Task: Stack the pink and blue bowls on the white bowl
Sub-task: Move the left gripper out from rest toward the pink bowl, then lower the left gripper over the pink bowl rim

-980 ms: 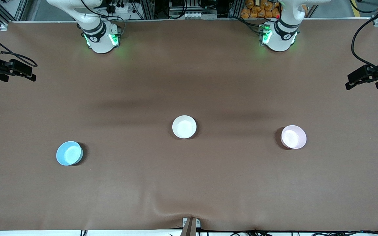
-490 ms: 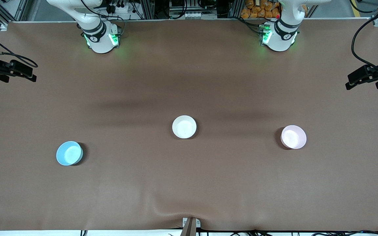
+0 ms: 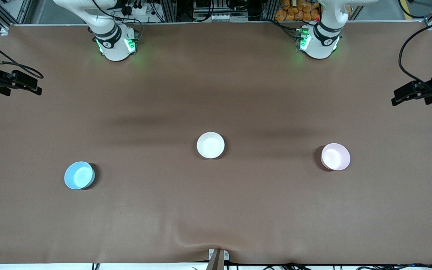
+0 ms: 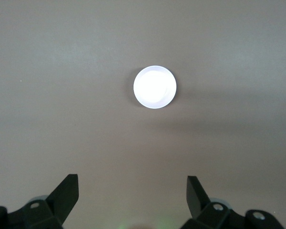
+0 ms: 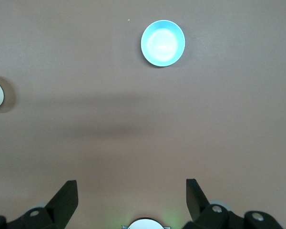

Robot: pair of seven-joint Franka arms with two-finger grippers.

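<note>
Both claws hang released, holding nothing, high over the ends of the brown table [image 3: 216, 210]. Nearest the front camera sits the blue bowl [image 3: 79, 175], upright on the cloth toward the right arm's end. Slightly farther from the camera, toward the left arm's end, the pink bowl [image 3: 335, 156] rests upright. Farther again, at mid-table between those two and well apart from each, stands the white bowl [image 3: 210, 145], nothing stacked in it. Farther up, the right gripper [image 3: 32, 85] hangs over its table end with fingers spread wide; its wrist view looks down on the blue bowl [image 5: 163, 43]. Over its own end, the left gripper [image 3: 399, 96] shows fingers [image 4: 66, 193] equally apart, the pink bowl [image 4: 155, 87] below.
</note>
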